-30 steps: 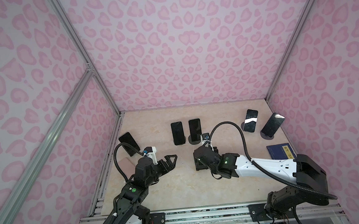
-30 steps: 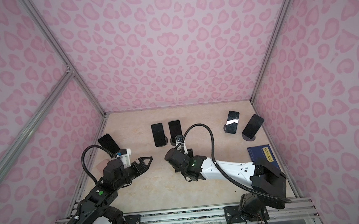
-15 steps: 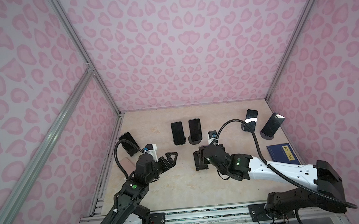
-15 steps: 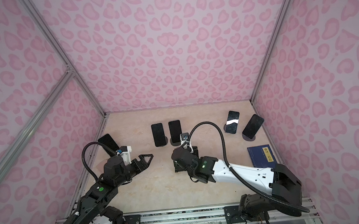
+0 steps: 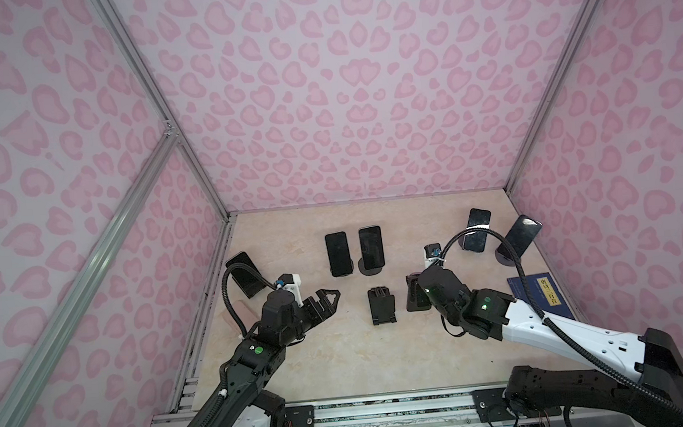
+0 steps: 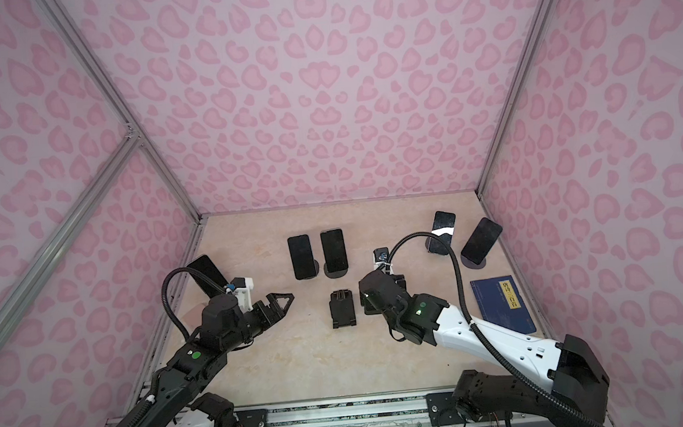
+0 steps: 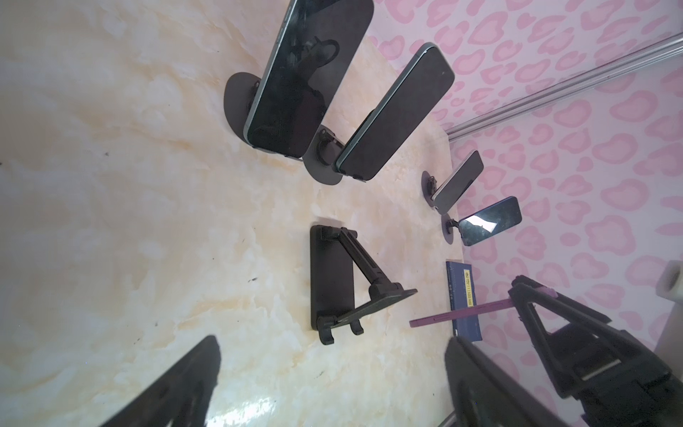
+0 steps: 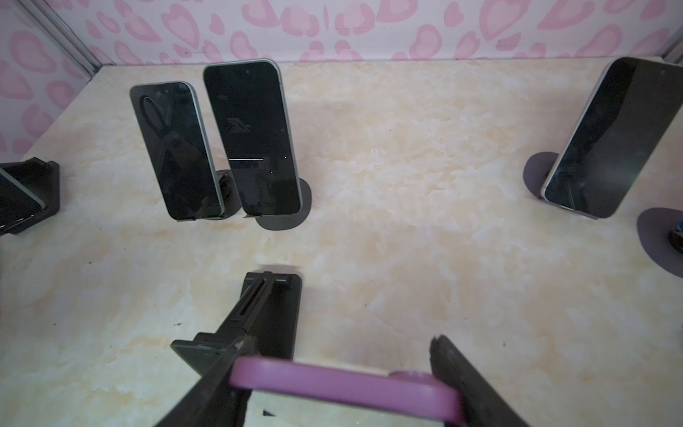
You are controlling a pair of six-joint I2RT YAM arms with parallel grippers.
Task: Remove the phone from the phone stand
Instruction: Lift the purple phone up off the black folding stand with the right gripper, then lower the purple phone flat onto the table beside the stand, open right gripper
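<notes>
Over the last second the right gripper [image 8: 338,345] had slid away from the stand [image 5: 381,305] toward 3 o'clock, its fingers [image 8: 480,399] clamped on opposite edges of the purple phone [image 8: 343,384]. The phone now sat just beside the stand and clear of it. The stand's cradle was bare in both top views, so the removal looked essentially done, with only a set-down likely left. Whether the phone touched the counter [image 5: 343,360] could not be told. The left gripper [image 5: 324,303] had barely shifted. It hovered at 9 o'clock of the stand, well apart from it, with fingers spread wide and nothing between them. Around the stand, the centre phones [image 5: 354,250] leaned on their own stands at 12 o'clock. The far phones [image 5: 475,229] stood at about 2 o'clock, and a left phone [image 5: 244,274] stood at 10 o'clock against the wall. None of these blocked the way. A blue book [image 5: 540,299] lay at 3 o'clock of the held phone, near enough that carrying on that way could land the phone on it. The open counter toward 6 o'clock seemed the safer place.
</notes>
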